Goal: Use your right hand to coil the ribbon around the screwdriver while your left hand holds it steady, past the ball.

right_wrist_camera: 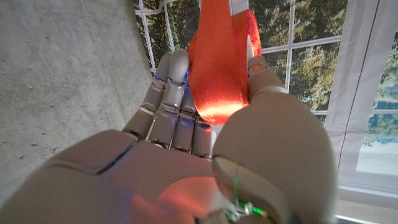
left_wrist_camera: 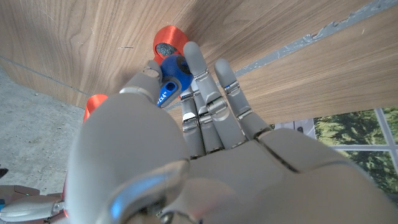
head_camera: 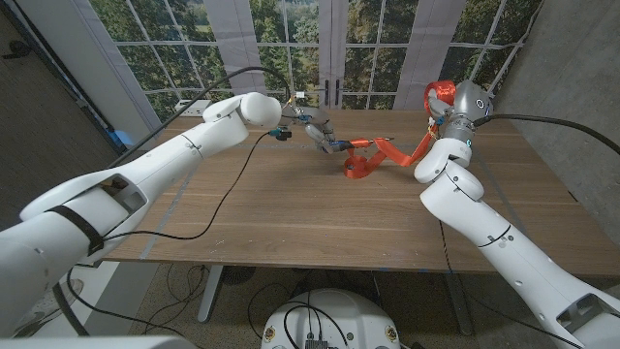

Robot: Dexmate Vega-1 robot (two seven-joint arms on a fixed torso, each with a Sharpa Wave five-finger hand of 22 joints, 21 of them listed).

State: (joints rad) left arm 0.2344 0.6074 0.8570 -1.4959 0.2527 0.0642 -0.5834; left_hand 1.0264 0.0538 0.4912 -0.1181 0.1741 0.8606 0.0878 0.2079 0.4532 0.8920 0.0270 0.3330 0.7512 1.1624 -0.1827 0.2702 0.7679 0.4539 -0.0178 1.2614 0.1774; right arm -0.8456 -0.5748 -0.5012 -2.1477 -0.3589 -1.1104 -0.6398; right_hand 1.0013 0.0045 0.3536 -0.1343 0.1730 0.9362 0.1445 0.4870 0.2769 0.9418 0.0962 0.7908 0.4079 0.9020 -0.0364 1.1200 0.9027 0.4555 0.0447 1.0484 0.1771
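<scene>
In the head view my left hand (head_camera: 318, 132) is over the far middle of the table and grips the screwdriver (head_camera: 339, 144), which points to the right. The left wrist view has the fingers (left_wrist_camera: 205, 93) around its blue handle (left_wrist_camera: 170, 79). An orange-red ribbon (head_camera: 366, 163) is looped around the shaft in loose coils (left_wrist_camera: 168, 42). From there it stretches up to the right into my right hand (head_camera: 453, 105), raised above the far right of the table. That hand pinches the ribbon (right_wrist_camera: 221, 62) between thumb and fingers.
The wooden table (head_camera: 291, 218) stretches bare toward me in front of both hands. A black cable (head_camera: 232, 184) hangs from my left arm across the table's left part. Windows (head_camera: 320, 39) stand behind the far edge and a grey wall (head_camera: 572, 68) on the right.
</scene>
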